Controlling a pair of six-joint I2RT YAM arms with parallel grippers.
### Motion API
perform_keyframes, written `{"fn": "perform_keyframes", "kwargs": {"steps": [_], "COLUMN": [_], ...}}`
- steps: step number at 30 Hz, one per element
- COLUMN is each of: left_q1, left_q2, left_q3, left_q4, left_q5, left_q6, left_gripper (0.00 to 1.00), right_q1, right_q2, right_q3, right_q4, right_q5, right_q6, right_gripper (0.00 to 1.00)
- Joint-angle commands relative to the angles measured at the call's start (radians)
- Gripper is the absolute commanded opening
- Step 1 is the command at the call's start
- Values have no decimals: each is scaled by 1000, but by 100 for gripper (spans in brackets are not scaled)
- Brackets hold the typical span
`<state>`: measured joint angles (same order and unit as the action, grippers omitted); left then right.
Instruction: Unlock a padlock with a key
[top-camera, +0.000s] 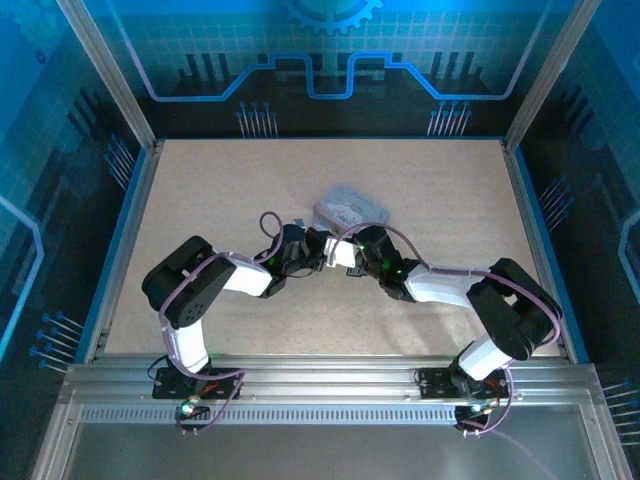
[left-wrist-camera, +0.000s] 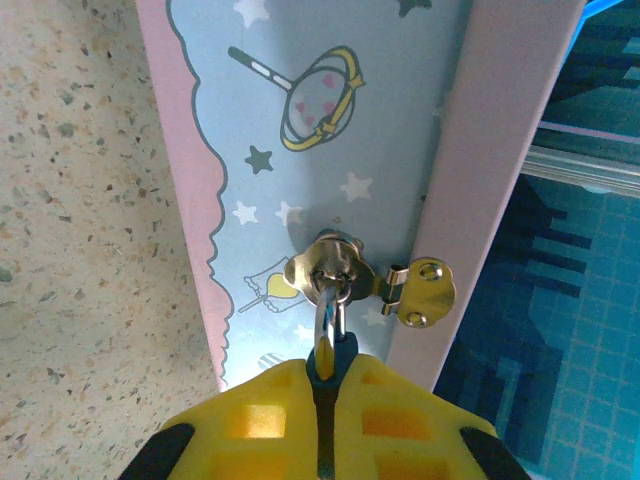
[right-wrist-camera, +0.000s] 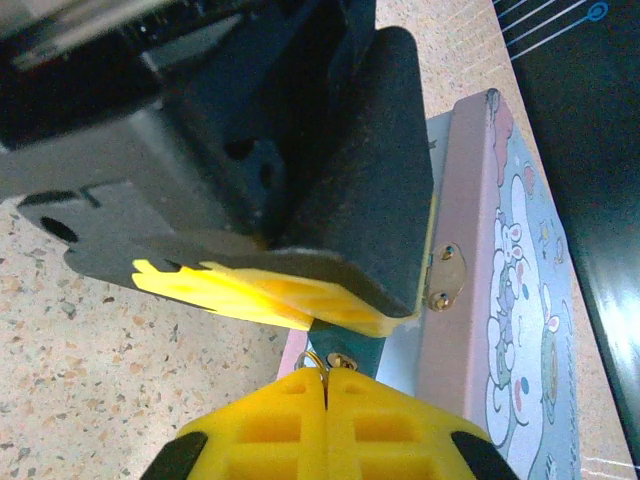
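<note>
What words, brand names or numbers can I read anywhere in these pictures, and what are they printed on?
None can be read.
The tin box carries only drawings, no letters: stars, a ringed hoop and long-eared cartoon figures.
The blue back wall shows a gear and circuit lines, no words.

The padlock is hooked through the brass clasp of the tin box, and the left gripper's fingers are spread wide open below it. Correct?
Not quite. The left gripper is not open: the left wrist view shows its yellow fingers shut on the padlock. The padlock is indeed hooked through the brass clasp of the tin box.
</note>
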<state>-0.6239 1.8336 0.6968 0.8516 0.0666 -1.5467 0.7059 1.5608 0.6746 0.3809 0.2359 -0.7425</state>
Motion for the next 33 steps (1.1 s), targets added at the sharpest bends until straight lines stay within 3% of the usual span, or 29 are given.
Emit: {"fn": "perform_keyframes", "kwargs": {"steps": [1, 17, 33], "left_q1": [-8, -8, -10], "left_q2": [8, -17, -11], "left_q3": [3, -5, -4], "left_q4": [67, 57, 51], "left_q5": [13, 9, 8], "left_q6": [-7, -2, 3], "left_gripper": [0, 0, 0], "right_q1": [-9, 5, 30], "right_q2": [-17, -32, -29], "right_q3": [26, 75, 16], "right_q4": [8, -68, -44], "right_q5": [31, 19, -26], "right_q6": [71, 332, 653], "right_gripper": [2, 0, 0]}}
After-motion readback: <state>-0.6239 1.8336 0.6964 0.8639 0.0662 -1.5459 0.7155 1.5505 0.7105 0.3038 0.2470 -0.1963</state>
